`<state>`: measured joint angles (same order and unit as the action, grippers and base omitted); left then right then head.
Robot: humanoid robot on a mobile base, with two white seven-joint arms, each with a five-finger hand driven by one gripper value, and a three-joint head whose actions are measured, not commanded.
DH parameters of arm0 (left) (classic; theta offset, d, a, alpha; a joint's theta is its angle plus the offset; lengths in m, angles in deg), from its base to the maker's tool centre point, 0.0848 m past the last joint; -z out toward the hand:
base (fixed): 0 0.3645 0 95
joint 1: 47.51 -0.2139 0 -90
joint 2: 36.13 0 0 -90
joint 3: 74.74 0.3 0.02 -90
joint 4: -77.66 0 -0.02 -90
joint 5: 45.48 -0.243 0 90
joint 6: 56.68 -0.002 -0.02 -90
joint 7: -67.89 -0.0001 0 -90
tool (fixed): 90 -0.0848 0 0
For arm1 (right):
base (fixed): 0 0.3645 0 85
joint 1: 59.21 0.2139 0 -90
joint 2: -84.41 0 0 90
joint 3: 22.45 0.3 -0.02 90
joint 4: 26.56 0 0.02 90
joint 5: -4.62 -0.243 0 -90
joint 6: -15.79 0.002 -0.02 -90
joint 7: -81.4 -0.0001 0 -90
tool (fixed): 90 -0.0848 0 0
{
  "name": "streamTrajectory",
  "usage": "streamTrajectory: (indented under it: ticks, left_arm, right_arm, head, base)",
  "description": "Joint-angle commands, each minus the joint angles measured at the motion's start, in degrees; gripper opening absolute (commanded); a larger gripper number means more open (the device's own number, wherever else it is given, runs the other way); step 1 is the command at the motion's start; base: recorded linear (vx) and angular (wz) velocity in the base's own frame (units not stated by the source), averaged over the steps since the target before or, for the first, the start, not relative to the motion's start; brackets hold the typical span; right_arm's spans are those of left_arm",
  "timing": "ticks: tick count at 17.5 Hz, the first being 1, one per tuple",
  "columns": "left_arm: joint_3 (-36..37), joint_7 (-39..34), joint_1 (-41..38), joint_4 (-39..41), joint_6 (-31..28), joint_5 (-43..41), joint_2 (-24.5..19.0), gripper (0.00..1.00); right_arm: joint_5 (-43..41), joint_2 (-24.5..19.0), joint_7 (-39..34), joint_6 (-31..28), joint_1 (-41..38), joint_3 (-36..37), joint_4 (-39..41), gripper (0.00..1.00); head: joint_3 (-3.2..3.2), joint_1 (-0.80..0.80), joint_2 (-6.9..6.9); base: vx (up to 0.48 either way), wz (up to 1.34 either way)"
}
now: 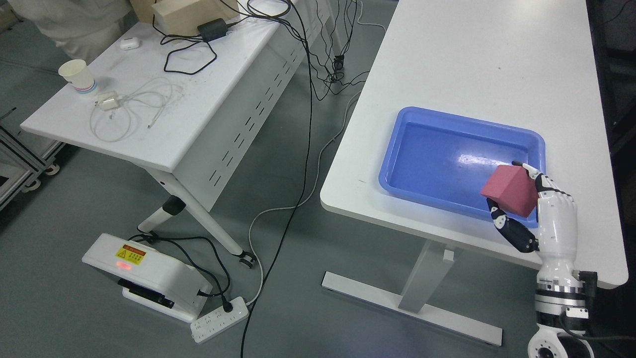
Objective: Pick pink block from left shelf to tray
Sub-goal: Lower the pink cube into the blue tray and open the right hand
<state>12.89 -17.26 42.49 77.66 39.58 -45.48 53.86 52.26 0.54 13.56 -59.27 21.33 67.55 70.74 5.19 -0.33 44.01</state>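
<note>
A pink block (511, 190) is held in my right hand (516, 196), whose arm comes up from the lower right corner. The fingers wrap it from above and the thumb from below. The block hangs over the near right corner of the blue tray (397, 164), which lies on the white table (477, 64) at the right. The tray's inside holds nothing. My left hand does not show.
A second white table (164, 124) at the left carries a paper cup (78, 75), a charger with a white cable (110, 102), and black cables. On the floor lie a white device (144, 273), a power strip (218, 319) and cords. A person stands at the top left.
</note>
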Motion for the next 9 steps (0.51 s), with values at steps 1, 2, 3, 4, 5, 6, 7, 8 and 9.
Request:
streamTrajectory:
  ticks: [1, 2, 3, 4, 5, 6, 7, 8, 9]
  left_arm:
    - [0.0, -0.02, 1.31, 1.0, -0.03, -0.09, -1.0, 1.0]
    - [0.0, -0.02, 1.31, 1.0, -0.03, -0.09, -1.0, 1.0]
    - [0.0, -0.02, 1.31, 1.0, -0.03, -0.09, -1.0, 1.0]
    - [0.0, -0.02, 1.31, 1.0, -0.03, -0.09, -1.0, 1.0]
    - [0.0, -0.02, 1.31, 1.0, -0.03, -0.09, -1.0, 1.0]
    - [0.0, -0.02, 1.31, 1.0, -0.03, -0.09, -1.0, 1.0]
    - [0.0, -0.02, 1.31, 1.0, -0.03, -0.09, -1.0, 1.0]
    - [0.0, -0.02, 1.31, 1.0, -0.03, -0.09, -1.0, 1.0]
    - [0.0, -0.02, 1.31, 1.0, -0.03, -0.09, -1.0, 1.0]
  right_arm:
    - [0.09, 0.11, -0.19, -0.17, -0.04, 0.88, -0.01, 0.09]
    - [0.09, 0.11, -0.28, -0.17, 0.05, 0.62, -0.01, 0.09]
    - [0.26, 0.11, -0.89, -0.17, 0.05, -0.08, -0.09, 0.1]
    - [0.26, 0.11, -1.86, -0.17, 0.05, -0.78, -0.09, 0.1]
    - [0.44, 0.11, -2.73, -0.17, 0.14, -0.88, -0.18, 0.1]
    - [0.53, 0.11, -3.61, -0.17, 0.05, -1.14, -0.27, 0.11]
    - [0.61, 0.11, -4.75, -0.17, -0.04, -1.93, -0.27, 0.12]
    - [0.61, 0.11, -5.2, -0.17, -0.04, -2.46, -0.27, 0.12]
    - [0.61, 0.11, -5.38, -0.17, -0.04, -2.55, -0.27, 0.13]
  head:
    - [0.0, 0.0, 0.0]
    - [0.0, 0.0, 0.0]
    - [0.0, 0.0, 0.0]
    - [0.0, 0.0, 0.0]
    - [0.0, 0.0, 0.0]
    - [0.0, 0.0, 0.0]
    - [0.0, 0.0, 0.0]
    - [0.0, 0.0, 0.0]
    - [0.0, 0.0, 0.0]
  base:
    - [0.2, -0.05]
    - [0.2, -0.05]
    - [0.184, -0.06]
    - [0.184, -0.06]
    - [0.151, -0.06]
    - [0.121, -0.03]
    - [0.121, -0.03]
    - [0.084, -0.02]
    - [0.084, -0.02]
